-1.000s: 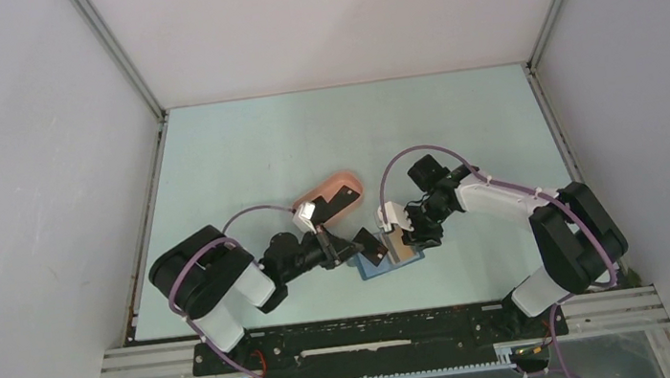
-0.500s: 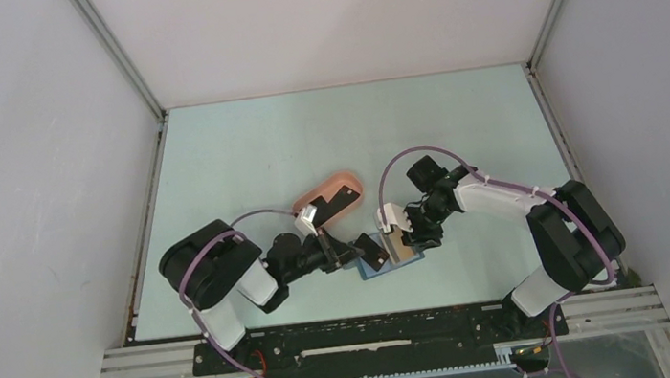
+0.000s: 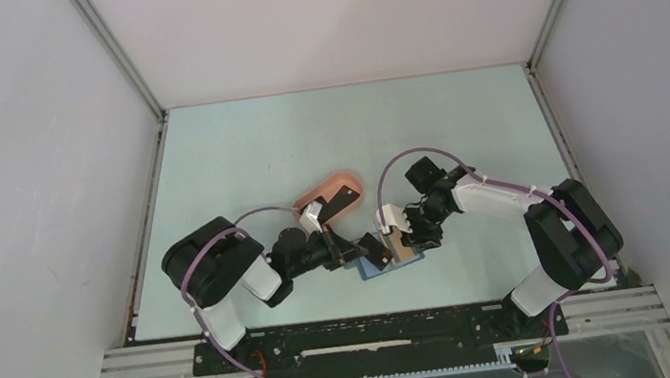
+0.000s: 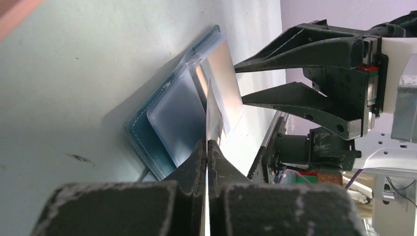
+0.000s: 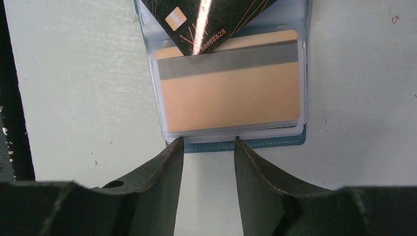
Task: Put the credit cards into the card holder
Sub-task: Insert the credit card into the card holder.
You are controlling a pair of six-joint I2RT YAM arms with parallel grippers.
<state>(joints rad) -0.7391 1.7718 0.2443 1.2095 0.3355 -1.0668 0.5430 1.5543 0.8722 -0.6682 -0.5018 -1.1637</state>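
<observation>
Left jaws clamped on black card [image 5: 216, 22], corner angled to feed card holder [image 5: 255, 143] pocket over tan card [image 5: 231, 93]; right jaws apart at its edge, likely steadying

With both arms bent inward, the left claw [image 4: 206, 145] is pinched shut on a black card [image 5: 216, 17], facing the right claw [image 5: 209, 143] with its 2 fingers parted.

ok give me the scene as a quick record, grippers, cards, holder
left gripper: shut on black card
right gripper: open, at edge of holder
black card: tilted, corner over top of tan card, mostly outside
tan card: inside clear pocket
holder: open on table
</observation>
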